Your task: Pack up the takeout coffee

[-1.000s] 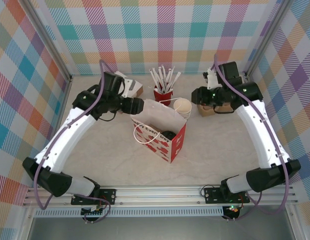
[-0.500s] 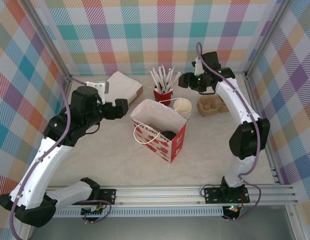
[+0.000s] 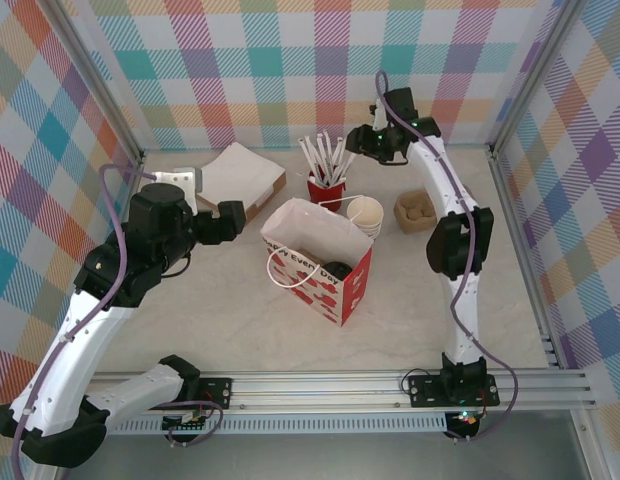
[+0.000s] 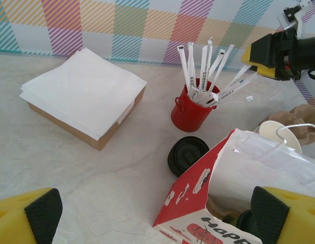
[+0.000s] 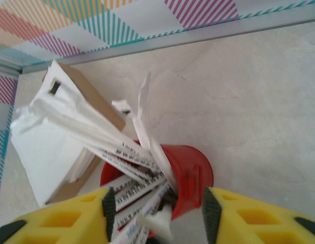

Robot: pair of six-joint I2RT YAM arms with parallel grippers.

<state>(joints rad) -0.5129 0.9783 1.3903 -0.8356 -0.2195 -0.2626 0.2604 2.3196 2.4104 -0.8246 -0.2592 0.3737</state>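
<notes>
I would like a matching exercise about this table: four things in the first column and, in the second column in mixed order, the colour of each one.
Things:
1. cup of sticks
2. round lid
3. napkin stack
4. pulp carrier

Colours:
A. brown
B. white
C. red
D. black

Pairs: 1-C, 2-D, 3-B, 4-A

Tbl (image 3: 210, 310) — bag (image 3: 320, 265), red cup (image 3: 327, 190), napkin box (image 3: 240, 175), blk lid (image 4: 188, 155), carrier (image 3: 415, 212).
</notes>
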